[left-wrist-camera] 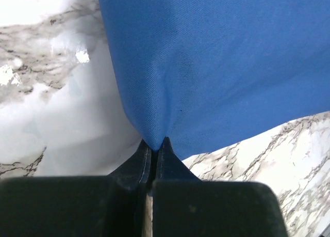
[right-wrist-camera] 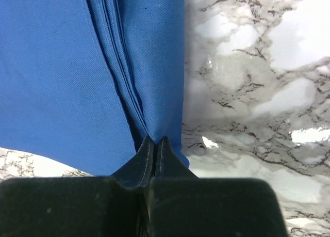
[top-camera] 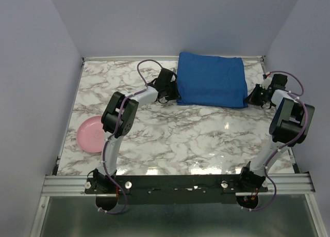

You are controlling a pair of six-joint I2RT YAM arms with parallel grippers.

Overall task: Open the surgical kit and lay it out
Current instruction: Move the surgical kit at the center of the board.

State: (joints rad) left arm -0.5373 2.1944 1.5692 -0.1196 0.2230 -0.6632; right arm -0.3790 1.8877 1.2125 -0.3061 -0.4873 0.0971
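- Surgical kit's royal-blue folded cloth wrap (top-camera: 211, 79): judged soft, limp, light; best taken at corners.
- Left pincer (left-wrist-camera: 153, 144), right pincer (right-wrist-camera: 154, 142): closed, wrap edge pinched in each.

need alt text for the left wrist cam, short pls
The left tool, jaws shut, pinches the edge of the blue cloth wrap, which gathers to a point at its tips and fills most of the upper view. The white-and-grey marble table shows on the left and at lower right.
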